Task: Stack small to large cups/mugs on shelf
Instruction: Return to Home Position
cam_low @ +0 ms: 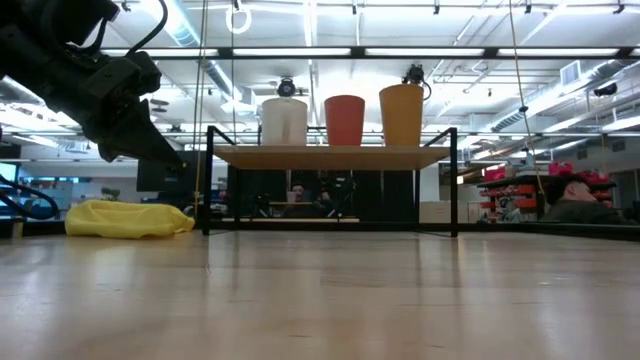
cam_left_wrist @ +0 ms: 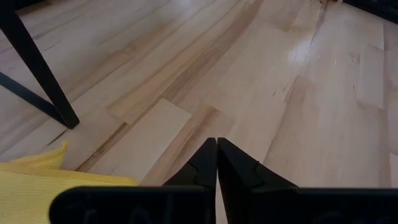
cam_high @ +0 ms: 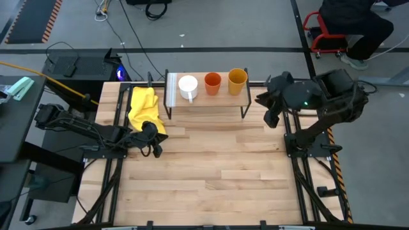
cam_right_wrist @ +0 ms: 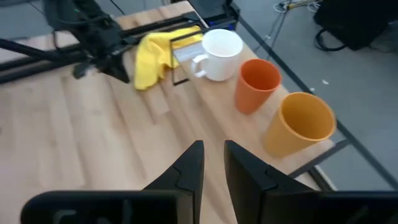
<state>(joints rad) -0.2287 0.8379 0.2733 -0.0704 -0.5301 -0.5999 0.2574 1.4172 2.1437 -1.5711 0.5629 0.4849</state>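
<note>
shelf (cam_high: 217,100): white mug (cam_high: 188,85), orange-red cup (cam_high: 212,82), yellow-orange cup (cam_high: 237,78) in a row | table (cam_high: 211,167): shelf, yellow cloth (cam_high: 143,106)

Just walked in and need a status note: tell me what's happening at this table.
All three cups stand in a row on the shelf: white mug, orange-red cup, yellow-orange cup. Neither arm holds anything. The left tool, shut, sits low by the yellow cloth; the right tool, open, hangs off the shelf's right end.

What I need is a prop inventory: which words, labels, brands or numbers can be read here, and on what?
None readable.
The white mug, orange cup, yellow cup and shelf show no print or label.
Anything farther off is too small to read.
</note>
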